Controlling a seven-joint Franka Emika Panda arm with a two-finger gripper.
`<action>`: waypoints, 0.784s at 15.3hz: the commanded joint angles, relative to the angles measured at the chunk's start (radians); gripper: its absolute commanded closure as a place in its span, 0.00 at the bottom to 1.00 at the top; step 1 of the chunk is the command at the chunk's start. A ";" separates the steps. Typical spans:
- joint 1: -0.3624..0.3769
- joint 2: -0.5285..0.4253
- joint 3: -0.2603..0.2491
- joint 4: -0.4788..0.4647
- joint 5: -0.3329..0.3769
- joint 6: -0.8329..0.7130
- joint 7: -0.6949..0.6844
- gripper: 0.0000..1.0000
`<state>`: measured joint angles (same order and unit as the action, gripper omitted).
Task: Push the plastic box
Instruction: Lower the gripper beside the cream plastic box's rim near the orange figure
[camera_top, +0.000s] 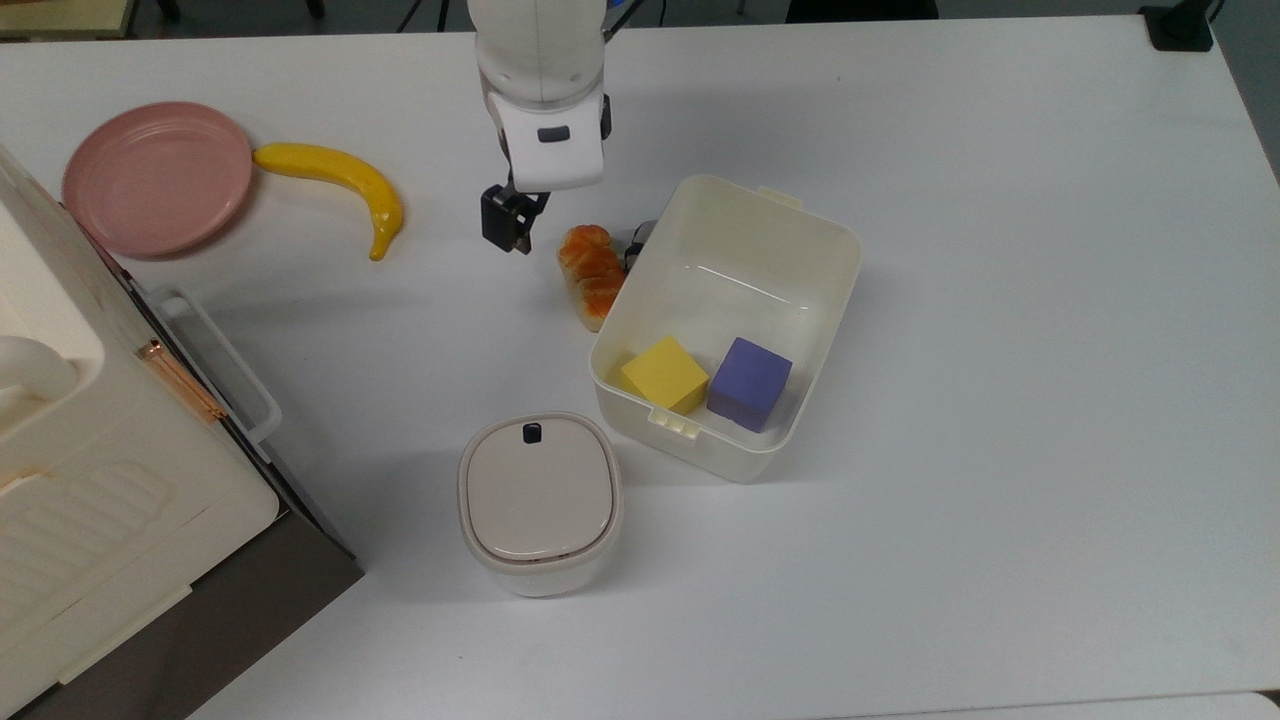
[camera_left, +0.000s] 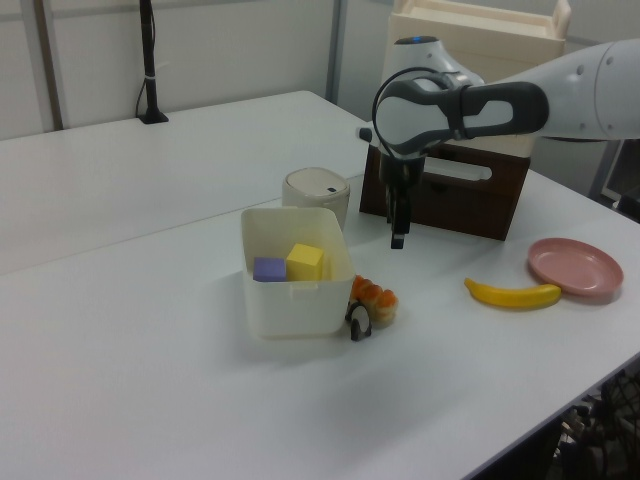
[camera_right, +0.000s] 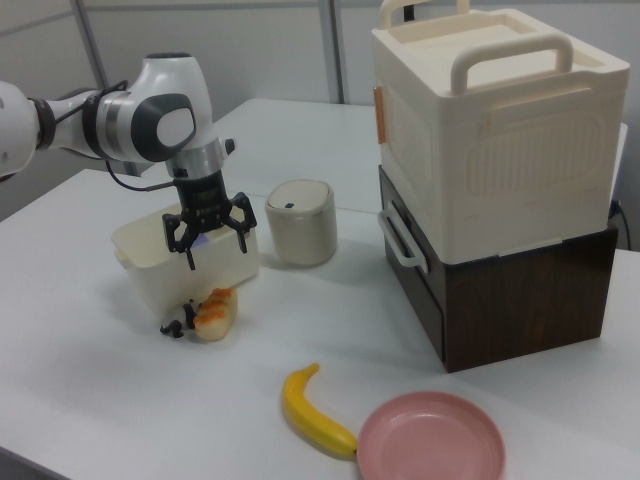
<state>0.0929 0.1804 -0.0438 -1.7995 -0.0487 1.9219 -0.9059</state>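
One gap remains: our spread-fingered gripper (camera_right: 210, 238) hangs upper left of the plastic box (camera_top: 760, 215) in the top view

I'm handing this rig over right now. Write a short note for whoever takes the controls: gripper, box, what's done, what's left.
Gripper: open, empty, held above the table beside the bread piece.
Plastic box: on the table, untouched, holding a yellow cube and a purple cube; the bread and a small black item lie against its long side.
Done: approach only.
Left: make contact with a wall and push the box.
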 joint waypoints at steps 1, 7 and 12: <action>0.022 0.005 -0.002 -0.015 -0.019 0.028 -0.018 0.00; 0.048 0.047 -0.002 -0.012 -0.019 0.081 -0.010 0.00; 0.077 0.071 -0.002 -0.004 -0.017 0.152 -0.010 0.00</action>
<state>0.1467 0.2474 -0.0388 -1.7992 -0.0489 2.0231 -0.9077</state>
